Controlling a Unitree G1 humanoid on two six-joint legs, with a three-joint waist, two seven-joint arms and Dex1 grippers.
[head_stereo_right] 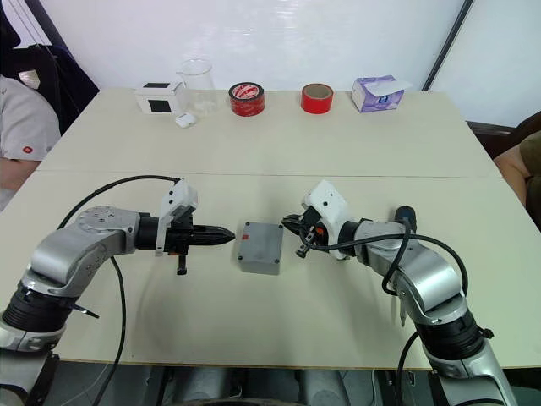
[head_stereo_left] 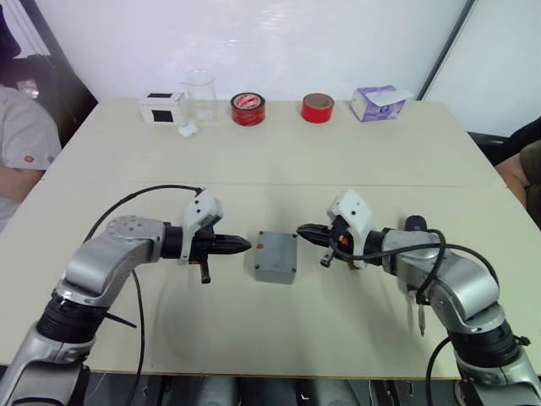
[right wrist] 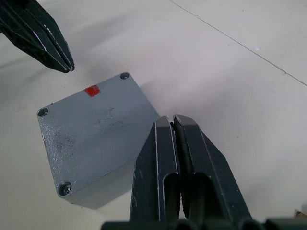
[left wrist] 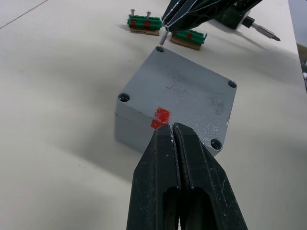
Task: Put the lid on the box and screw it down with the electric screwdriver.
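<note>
Sitting mid-table (head_stereo_left: 270, 161) between the two arms, the box (head_stereo_left: 276, 256) has the lid (left wrist: 184, 98) on top of it, corners lined up, a small red mark (left wrist: 161, 117) at the lid edge facing the left gripper. Screw holes show at the lid corners; at least one holds a screw head in the right wrist view, the others too small to tell.

Left gripper (head_stereo_left: 245, 246) hovers just beside the box's left side, fingers pressed together, holding nothing, tips pointing at the red mark and not touching it. Right gripper (head_stereo_left: 303, 230) sits just beside the box's right side, fingers closed on a small screw, tips near the lid's corner but apart from it.

The electric screwdriver (left wrist: 249, 25) lies on the table by the right arm, metal bit visible in the left wrist view, not gripped. Two green screw holders (left wrist: 144, 24) lie on the table beyond the box, near the right gripper, with screws standing in one.

Along the far edge: white box with black front (head_stereo_left: 161, 108), clear beaker (head_stereo_left: 199, 96), two red tape rolls (head_stereo_left: 248, 109), purple tissue box (head_stereo_left: 376, 102). A person's sleeve (head_stereo_left: 21, 139) shows at the left edge, another person at the right edge.
</note>
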